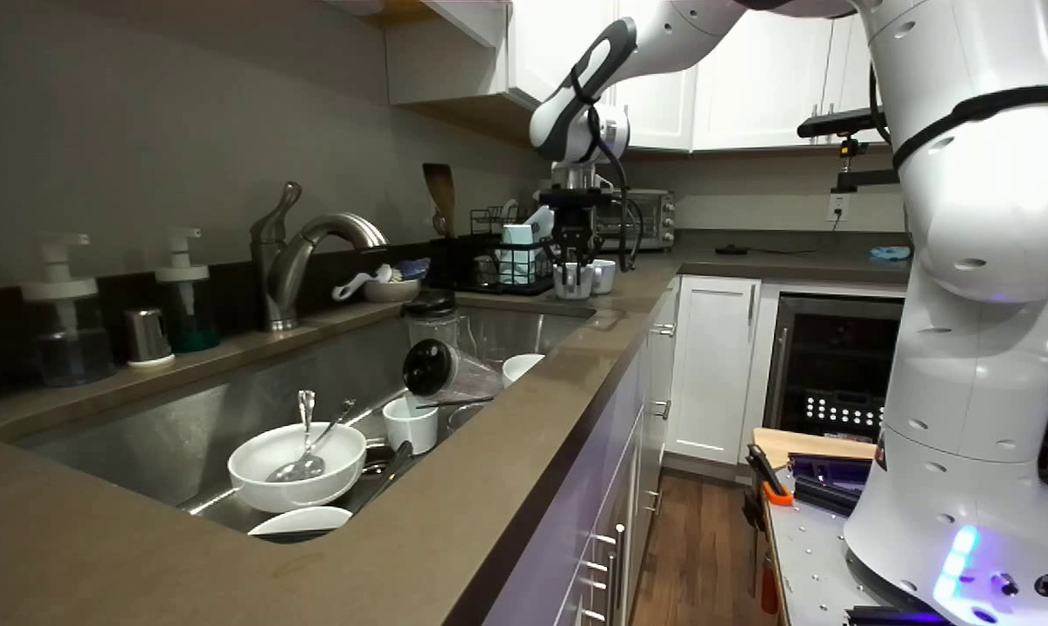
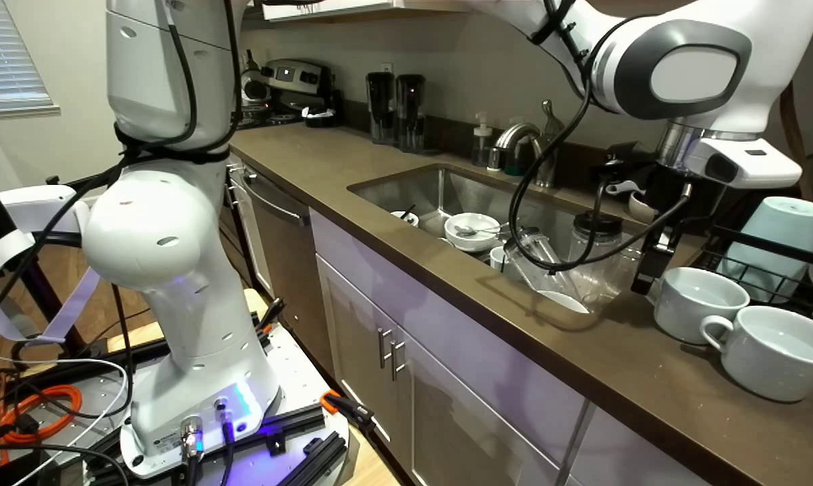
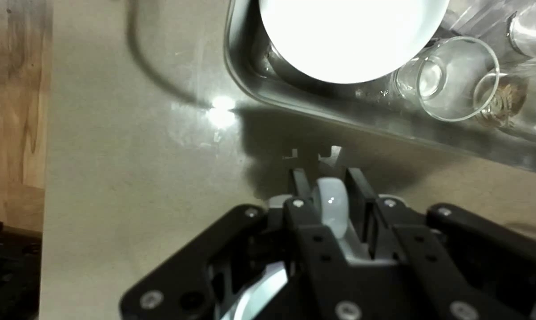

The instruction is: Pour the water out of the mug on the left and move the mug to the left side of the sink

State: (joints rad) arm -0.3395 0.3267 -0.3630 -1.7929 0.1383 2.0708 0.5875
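On the left in an exterior view stands your white robot arm (image 2: 158, 216). Next comes the long rectangular stainless-steel sink (image 2: 473, 196), set in a tan-brown countertop (image 2: 325, 152). Inside the sink you see a wide white bowl (image 2: 469, 243); behind its far rim rises the curved brushed-metal gooseneck faucet (image 2: 515, 133). Nearer the right end is a clear container with a black lid (image 2: 594, 228). Just past that end your black two-finger gripper (image 3: 328, 178) points down, and in the wrist view you have its fingers part open around the loop handle of the plain glossy white ceramic mug (image 2: 691, 316), upright at the countertop; whether its base touches, you cannot tell. To its right, just beside, sits a second white ceramic mug (image 2: 770, 364).
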